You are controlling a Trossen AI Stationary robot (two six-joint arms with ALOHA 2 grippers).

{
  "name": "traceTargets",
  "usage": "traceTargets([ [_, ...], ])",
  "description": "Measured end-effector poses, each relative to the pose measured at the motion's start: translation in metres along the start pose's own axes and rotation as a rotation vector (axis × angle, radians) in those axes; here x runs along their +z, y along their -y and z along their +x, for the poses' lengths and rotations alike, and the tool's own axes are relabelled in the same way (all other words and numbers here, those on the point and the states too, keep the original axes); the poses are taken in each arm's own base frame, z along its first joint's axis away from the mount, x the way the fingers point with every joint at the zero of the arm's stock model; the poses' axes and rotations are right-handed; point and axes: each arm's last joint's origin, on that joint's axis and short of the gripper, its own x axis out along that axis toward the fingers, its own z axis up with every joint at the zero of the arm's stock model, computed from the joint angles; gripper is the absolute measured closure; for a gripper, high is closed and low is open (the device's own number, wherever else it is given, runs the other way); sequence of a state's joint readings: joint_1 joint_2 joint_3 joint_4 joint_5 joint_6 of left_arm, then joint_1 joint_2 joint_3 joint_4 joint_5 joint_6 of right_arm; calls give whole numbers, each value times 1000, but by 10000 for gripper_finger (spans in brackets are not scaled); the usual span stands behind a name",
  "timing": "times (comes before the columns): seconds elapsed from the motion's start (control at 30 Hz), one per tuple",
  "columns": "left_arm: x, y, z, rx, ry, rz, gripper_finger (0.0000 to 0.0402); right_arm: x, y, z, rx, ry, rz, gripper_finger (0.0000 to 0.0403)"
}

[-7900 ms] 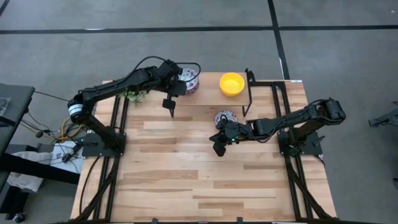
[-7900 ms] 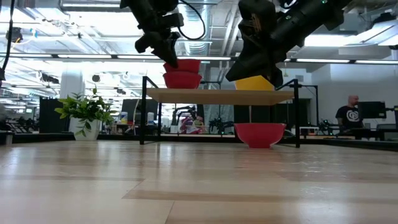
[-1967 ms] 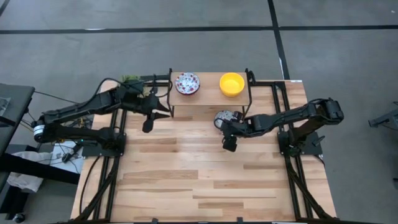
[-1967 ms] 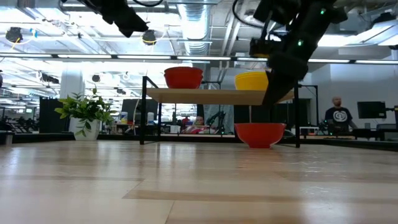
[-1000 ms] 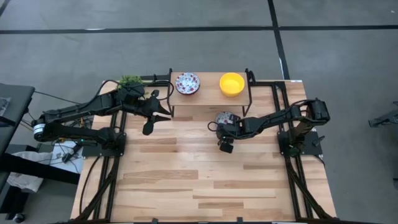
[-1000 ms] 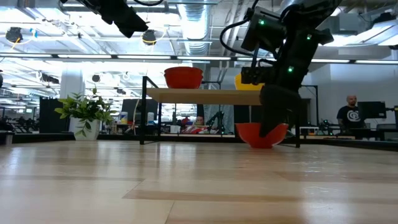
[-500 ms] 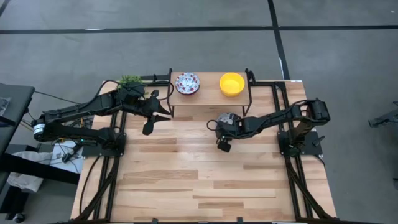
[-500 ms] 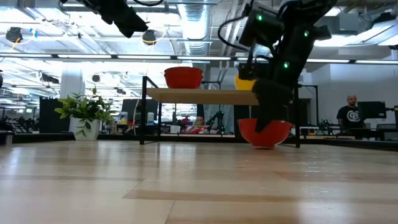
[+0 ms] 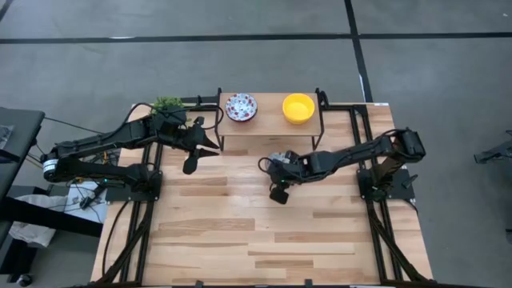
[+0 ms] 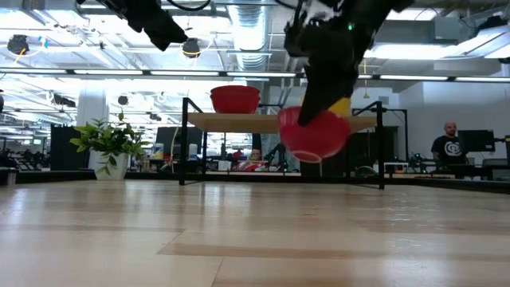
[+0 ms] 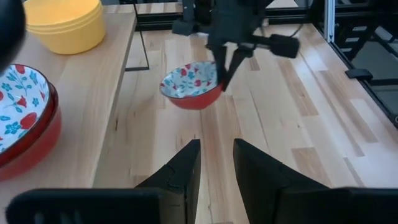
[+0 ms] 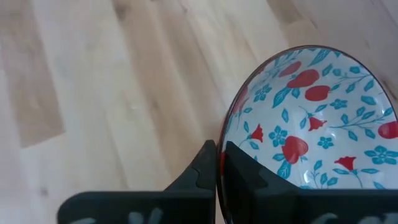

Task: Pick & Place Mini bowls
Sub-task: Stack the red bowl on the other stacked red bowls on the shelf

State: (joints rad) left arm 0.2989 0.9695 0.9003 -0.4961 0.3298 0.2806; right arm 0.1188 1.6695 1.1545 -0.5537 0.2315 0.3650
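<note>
Since half a second ago floral bowl (image 10: 313,132) lifted off counter (image 9: 240,224), carried clear of shelf (image 9: 272,122) | right pincer (image 12: 219,163) pinching its rim | left pincer (image 11: 216,163) idle, slightly spread, near plant (image 9: 168,104) | shelf holds floral bowls (image 9: 241,106), yellow bowls (image 9: 298,107); one placement left.

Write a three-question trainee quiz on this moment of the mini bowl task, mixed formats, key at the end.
1. True or false: the right gripper pinches the rim of a floral bowl held clear of the table.
2. Which bowls sit on the shelf? A) two yellow B) a stack of floral bowls and a stack of yellow bowls C) none
3. Fill in: the left gripper waits near the green ____.

Key: 1 true; 2 B; 3 plant.
</note>
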Motion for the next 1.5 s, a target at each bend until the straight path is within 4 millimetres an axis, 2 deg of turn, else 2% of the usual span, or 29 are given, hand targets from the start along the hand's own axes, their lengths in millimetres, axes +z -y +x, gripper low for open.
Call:
traceTargets([
  [0.2,-3,3,-6,-9,-23,-110,307,6,-17,-17,20,-11,-19,401],
  [0.33,-10,15,-25,-41,-63,-156,307,15,-22,-31,29,-19,-22,401],
  [0.6,-8,27,-59,-26,60,-174,307,44,-33,-67,103,45,-9,402],
  [0.83,-7,29,-64,-19,89,-194,307,61,-34,-103,134,65,-86,402],
  [0.97,-1,24,-55,-15,111,-185,307,67,-34,-116,187,67,-141,403],
  [1.07,6,20,-44,-19,140,-169,307,65,-35,-116,218,36,-186,403],
  [1.2,15,23,-13,-85,136,-83,307,62,-41,-103,233,-22,-286,403],
  [1.33,19,32,24,-155,103,-6,307,57,-50,-80,217,-99,-389,403],
  [1.5,14,42,56,-107,9,157,307,52,-61,-64,215,-138,-446,403],
])
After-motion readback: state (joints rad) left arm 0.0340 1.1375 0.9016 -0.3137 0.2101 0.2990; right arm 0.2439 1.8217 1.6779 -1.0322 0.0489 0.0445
